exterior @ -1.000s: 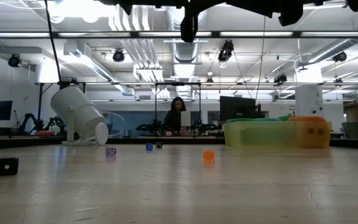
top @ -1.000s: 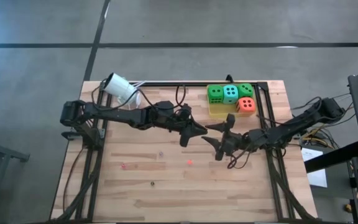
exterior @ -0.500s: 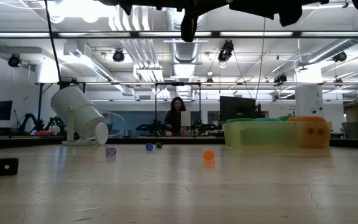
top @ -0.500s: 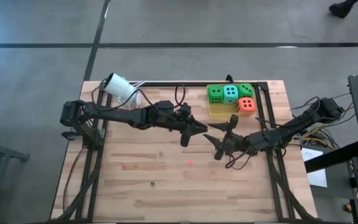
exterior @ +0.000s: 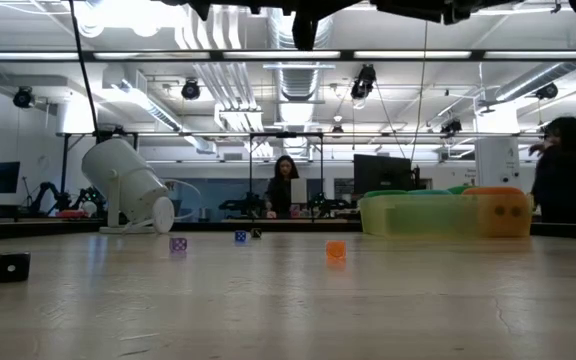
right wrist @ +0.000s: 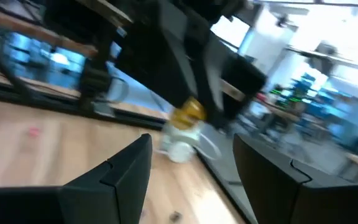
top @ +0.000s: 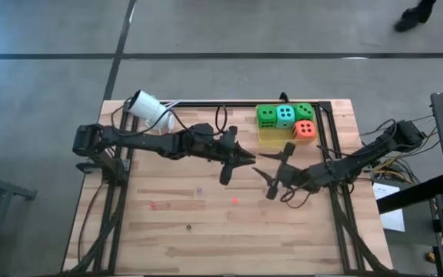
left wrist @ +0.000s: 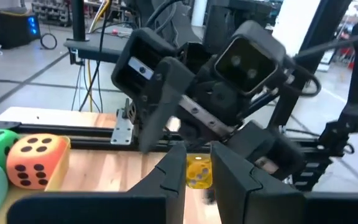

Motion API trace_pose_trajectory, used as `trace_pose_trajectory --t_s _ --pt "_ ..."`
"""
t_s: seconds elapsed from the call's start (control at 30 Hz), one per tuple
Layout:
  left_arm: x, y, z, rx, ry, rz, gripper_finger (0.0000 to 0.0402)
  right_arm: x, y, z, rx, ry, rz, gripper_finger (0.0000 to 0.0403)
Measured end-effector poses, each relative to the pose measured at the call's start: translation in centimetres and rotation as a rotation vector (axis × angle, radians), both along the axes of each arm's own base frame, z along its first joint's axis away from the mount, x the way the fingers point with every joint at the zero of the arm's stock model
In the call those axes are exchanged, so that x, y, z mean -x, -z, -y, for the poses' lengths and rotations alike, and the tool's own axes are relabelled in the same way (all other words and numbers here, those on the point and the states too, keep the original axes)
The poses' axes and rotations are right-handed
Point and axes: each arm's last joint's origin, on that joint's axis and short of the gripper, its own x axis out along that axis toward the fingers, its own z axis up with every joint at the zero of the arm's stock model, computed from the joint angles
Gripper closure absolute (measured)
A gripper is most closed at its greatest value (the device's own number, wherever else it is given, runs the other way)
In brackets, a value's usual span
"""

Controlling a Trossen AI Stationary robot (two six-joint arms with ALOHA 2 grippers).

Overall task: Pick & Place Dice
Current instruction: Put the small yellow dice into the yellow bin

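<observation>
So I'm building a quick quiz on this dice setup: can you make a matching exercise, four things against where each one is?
Things:
1. orange-red soft die with dark pips
2. small yellow die
3. white cylindrical lamp
4. small black cube

Places:
A. between the fingers of the left gripper, above mid-table
B. in the yellow tray, beside green and teal dice
C. alone on the bare wooden table
D. at the table's far edge, on the left arm's side

Pairs: 1-B, 2-A, 3-D, 4-C.

The right gripper hangs open and empty, facing the left one.
</observation>
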Motion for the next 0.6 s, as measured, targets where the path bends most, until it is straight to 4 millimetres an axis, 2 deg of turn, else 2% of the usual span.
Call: trace_pose_trajectory --t_s 0.6 --pt "0.06 0.06 0.46 -0.162 0.115 0.032 0.0343 -0.07 -0.26 -0.19 -0.109 -0.080 0.065 0.0184"
